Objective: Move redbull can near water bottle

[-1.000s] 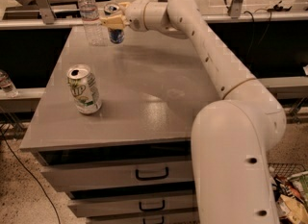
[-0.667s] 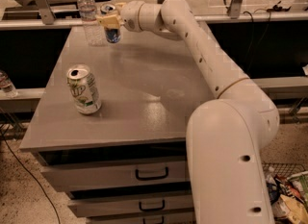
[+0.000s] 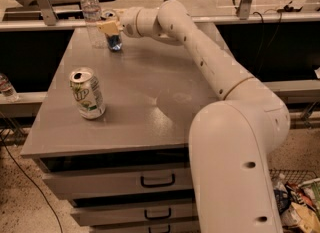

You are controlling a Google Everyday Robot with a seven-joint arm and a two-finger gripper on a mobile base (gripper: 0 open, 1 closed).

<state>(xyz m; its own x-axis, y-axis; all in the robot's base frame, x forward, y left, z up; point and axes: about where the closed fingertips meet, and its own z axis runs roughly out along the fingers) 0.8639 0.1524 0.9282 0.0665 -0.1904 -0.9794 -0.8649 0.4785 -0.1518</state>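
Note:
The redbull can (image 3: 114, 42), slim and blue with a silver top, stands at the far left of the grey table (image 3: 140, 87), right beside the water bottle (image 3: 92, 17), a tall clear bottle with a white cap. My gripper (image 3: 111, 27) reaches across the table from the right and is opening around the can's upper part. Its yellowish fingers (image 3: 108, 26) cover the can's middle. The can's base sits at or just above the tabletop.
A wider silver-white can with green lettering (image 3: 88, 93) stands near the table's front left. A small bottle (image 3: 6, 87) shows at the left frame edge, off the table. Drawers (image 3: 150, 179) are below the tabletop. My arm (image 3: 210, 62) spans the table's right side.
My gripper has moved the redbull can a little to the left, closer to the water bottle. The silver-white can has not moved.

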